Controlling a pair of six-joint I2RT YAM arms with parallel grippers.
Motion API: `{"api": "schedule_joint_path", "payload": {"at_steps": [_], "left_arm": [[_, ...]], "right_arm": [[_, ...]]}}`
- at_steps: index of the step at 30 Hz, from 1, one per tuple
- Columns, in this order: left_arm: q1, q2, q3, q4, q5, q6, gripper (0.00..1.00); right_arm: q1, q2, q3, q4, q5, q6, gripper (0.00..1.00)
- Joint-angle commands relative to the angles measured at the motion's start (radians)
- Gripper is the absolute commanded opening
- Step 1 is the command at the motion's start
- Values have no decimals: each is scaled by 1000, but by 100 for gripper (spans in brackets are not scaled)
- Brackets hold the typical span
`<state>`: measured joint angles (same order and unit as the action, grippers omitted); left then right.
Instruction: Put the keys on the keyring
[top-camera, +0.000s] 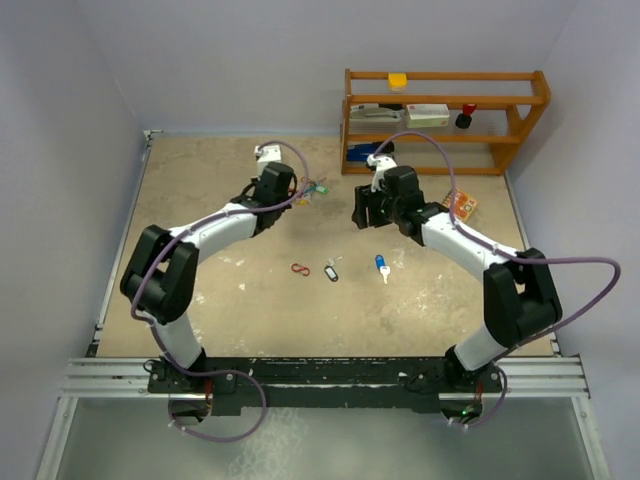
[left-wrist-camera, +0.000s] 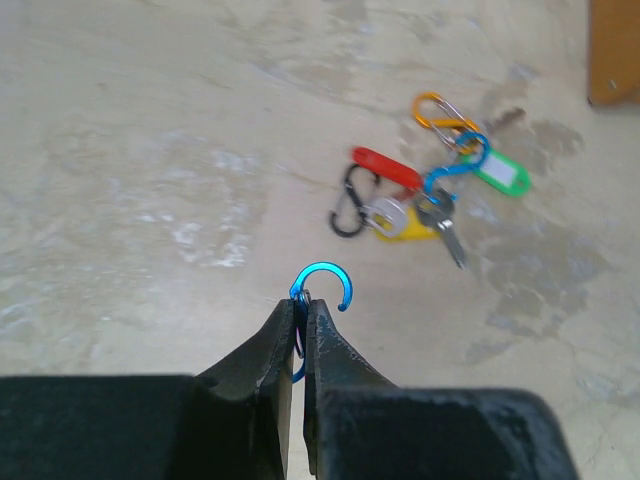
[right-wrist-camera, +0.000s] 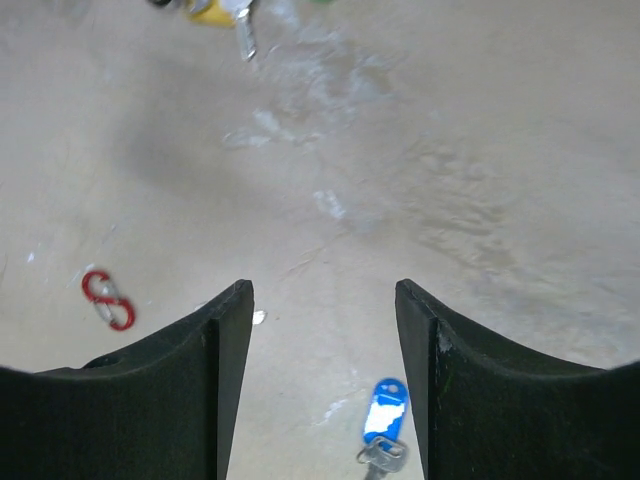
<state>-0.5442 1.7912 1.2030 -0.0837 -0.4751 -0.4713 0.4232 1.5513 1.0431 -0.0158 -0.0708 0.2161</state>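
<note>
Left claw (left-wrist-camera: 303, 300) is pinched tight on a blue S-clip (left-wrist-camera: 322, 283). One hook of the clip sticks up out of the tips, the other end is tucked between the fingers. Ahead of that claw and off to its right is the bunch of keys (left-wrist-camera: 420, 205), lying on the surface (left-wrist-camera: 150, 150) and clearly apart from the held clip. In the pile there's a green tag (left-wrist-camera: 500, 172), a red tag (left-wrist-camera: 388, 170), a yellow tag (left-wrist-camera: 398, 233) under a round silver key head, and another silver key (left-wrist-camera: 447, 228) pointing back toward the claw. An orange clip (left-wrist-camera: 440, 110), a second blue clip (left-wrist-camera: 455, 165) and a black clip (left-wrist-camera: 350, 205) are tangled in with them. Can't tell what's actually hooked to what.

Right claw (right-wrist-camera: 325, 290) is wide open with nothing in it, hanging above the surface. A blue-tagged key (right-wrist-camera: 385, 410) lies flat below the gap, closer to its right finger. A red S-clip (right-wrist-camera: 107, 300) sits out past its left finger. From overhead, a black-tagged key (top-camera: 331, 271) lies between that red clip and the blue-tagged key. A wooden shelf (top-camera: 445, 120) stands behind the right claw.
</note>
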Motion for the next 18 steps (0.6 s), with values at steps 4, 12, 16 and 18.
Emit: {"api": "schedule_joint_path", "payload": {"at_steps": [4,12,16,18], "left_arm": [[27,-115,-58,45,-15,-30,0],[29,-139,-81,58,25,-29,0],[29,-157,-115,74,81,-17,0],[29,-167,-138,84,127,0,0]], "right_arm": [[153,85,66,-94,-81,-13,61],[224,96,-3,-17,-42,152,56],[232,89,-20,0,-33,171,56],[231,82,-24,-4,-2,172,56]]}}
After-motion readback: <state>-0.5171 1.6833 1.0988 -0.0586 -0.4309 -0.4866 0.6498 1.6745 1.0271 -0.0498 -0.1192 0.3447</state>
